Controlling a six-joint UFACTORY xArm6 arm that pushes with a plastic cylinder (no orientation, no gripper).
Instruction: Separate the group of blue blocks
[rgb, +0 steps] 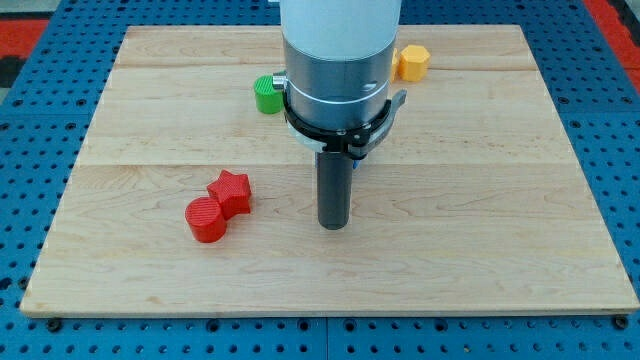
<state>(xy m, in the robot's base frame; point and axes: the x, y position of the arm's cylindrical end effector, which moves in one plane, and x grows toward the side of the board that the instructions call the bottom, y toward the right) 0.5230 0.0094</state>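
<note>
tip (333, 226) is down on the bench (480, 230), roughly mid-board, a bit toward the view's bottom. there's no gripper on this rig, just the bare rod, so nothing is held and nothing can be; the tip isn't touching any block right now. nearest things are the red star (231, 189) and red cylinder (206, 219), touching each other, off to the view's left of the tip with a clear gap between. green block (267, 94) sits at the view's top, half tucked behind the arm housing (338, 70); orange block (412, 62) peeks out on the housing's other side. only a sliver of blue visible, just beside the top of the rod, under the housing. my guess is the rest is hidden behind the housing, can't confirm. for the step: i'd locate the blue pair first, then bring the tip into the seam between them and push one off sideways, slow, keeping clear of green and orange, which look close to that zone. pose: rod vertical, housing straight above it, blocking the top-centre of the board.
</note>
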